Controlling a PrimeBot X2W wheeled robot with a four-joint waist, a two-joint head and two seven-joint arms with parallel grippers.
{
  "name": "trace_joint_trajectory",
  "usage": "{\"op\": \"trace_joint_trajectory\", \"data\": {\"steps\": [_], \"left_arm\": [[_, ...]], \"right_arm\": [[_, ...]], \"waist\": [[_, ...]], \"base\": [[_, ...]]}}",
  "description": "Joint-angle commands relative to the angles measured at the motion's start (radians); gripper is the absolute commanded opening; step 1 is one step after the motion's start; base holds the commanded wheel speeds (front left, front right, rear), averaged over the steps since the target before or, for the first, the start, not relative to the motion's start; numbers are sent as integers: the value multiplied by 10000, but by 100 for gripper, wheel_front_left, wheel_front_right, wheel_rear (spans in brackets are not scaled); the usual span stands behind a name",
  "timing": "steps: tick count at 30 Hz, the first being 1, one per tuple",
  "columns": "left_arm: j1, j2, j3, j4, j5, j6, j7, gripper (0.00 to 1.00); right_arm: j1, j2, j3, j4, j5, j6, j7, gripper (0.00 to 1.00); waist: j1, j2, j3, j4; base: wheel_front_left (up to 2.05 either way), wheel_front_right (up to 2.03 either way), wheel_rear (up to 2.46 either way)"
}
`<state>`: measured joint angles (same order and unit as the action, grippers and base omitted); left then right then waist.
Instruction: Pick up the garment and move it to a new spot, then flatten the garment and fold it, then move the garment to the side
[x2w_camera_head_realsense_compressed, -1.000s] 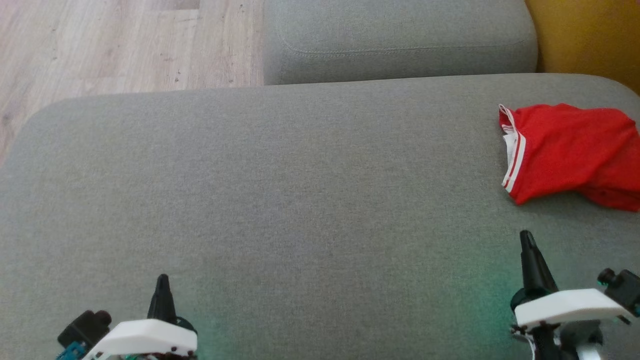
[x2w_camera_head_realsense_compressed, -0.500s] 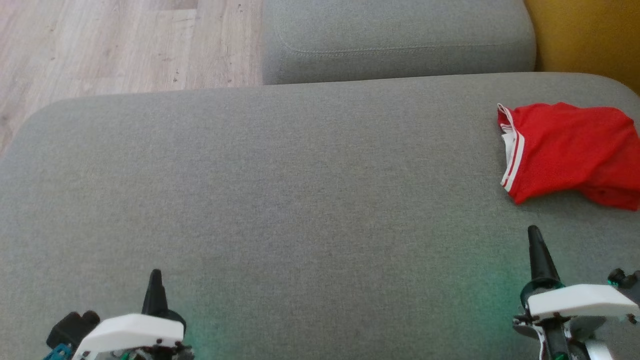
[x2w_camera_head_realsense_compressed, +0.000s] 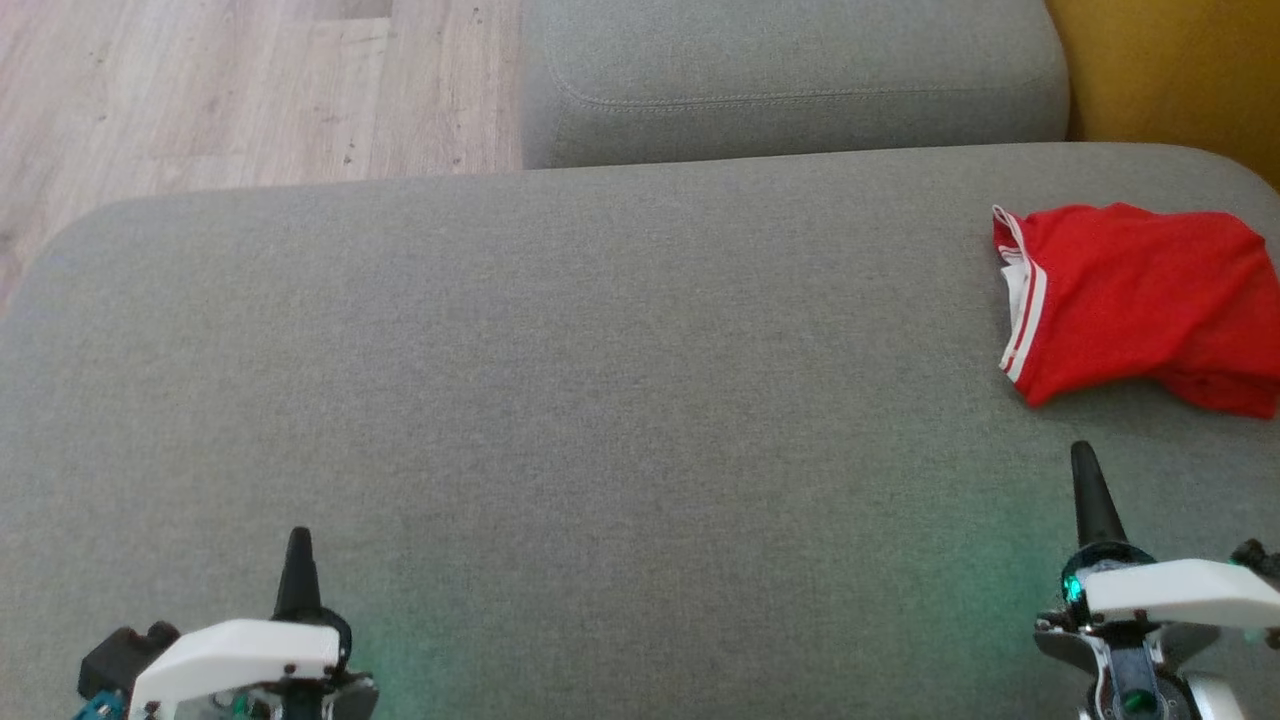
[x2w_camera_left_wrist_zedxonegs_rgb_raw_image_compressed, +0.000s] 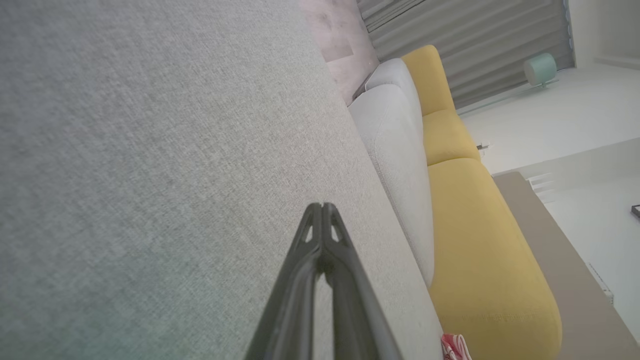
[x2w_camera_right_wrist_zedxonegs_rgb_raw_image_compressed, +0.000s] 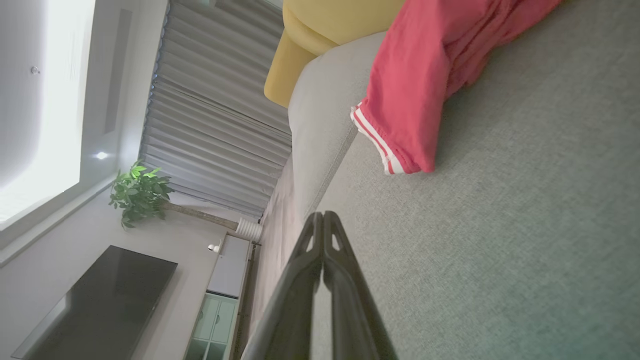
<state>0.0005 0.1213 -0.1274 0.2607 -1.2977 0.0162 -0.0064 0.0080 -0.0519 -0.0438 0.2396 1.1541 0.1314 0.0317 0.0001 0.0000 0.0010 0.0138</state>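
The garment (x2w_camera_head_realsense_compressed: 1140, 300) is red with white stripes along one hem, lying crumpled at the far right of the grey sofa seat (x2w_camera_head_realsense_compressed: 600, 380); the right wrist view has it (x2w_camera_right_wrist_zedxonegs_rgb_raw_image_compressed: 425, 85) ahead and to the right of the fingers. My right gripper (x2w_camera_head_realsense_compressed: 1082, 450) is shut with nothing in it, hovering just short of the garment's near edge. At the lower left, far from the garment, my left gripper (x2w_camera_head_realsense_compressed: 298, 535) is shut and empty too. In both wrist views the finger pairs (x2w_camera_left_wrist_zedxonegs_rgb_raw_image_compressed: 322, 206) (x2w_camera_right_wrist_zedxonegs_rgb_raw_image_compressed: 322, 214) are pressed together at the tips.
A grey back cushion (x2w_camera_head_realsense_compressed: 790, 80) runs along the far side. A yellow seat (x2w_camera_head_realsense_compressed: 1180, 80) stands at the far right. Wooden floor (x2w_camera_head_realsense_compressed: 200, 90) lies beyond the seat's left end. Curtains, a potted plant (x2w_camera_right_wrist_zedxonegs_rgb_raw_image_compressed: 140, 197) and a dark screen appear in the right wrist view.
Both grippers have edged away from the lower edge and outward a little. The right one has turned more upright. The garment has not moved.
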Motion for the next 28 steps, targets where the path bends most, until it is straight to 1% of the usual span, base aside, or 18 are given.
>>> {"op": "trace_joint_trajectory", "data": {"steps": [1, 17, 28], "left_arm": [[-635, 22, 430, -247, -244, -180, 86, 0], [-831, -270, 1266, -206, -1550, -751, 544, 0], [-947, -443, 1760, -182, -2318, -1088, 815, 0]], "right_arm": [[-545, -214, 77, -297, 364, -5, 58, 0], [-804, -217, -122, -151, 2338, -6, 277, 0], [-957, -215, -245, -64, 3497, -7, 410, 0]], "waist": [[0, 0, 1, -6], [0, 0, 10, -64], [0, 0, 15, -99]], "base": [[0, 0, 0], [0, 0, 0], [0, 0, 0]]}}
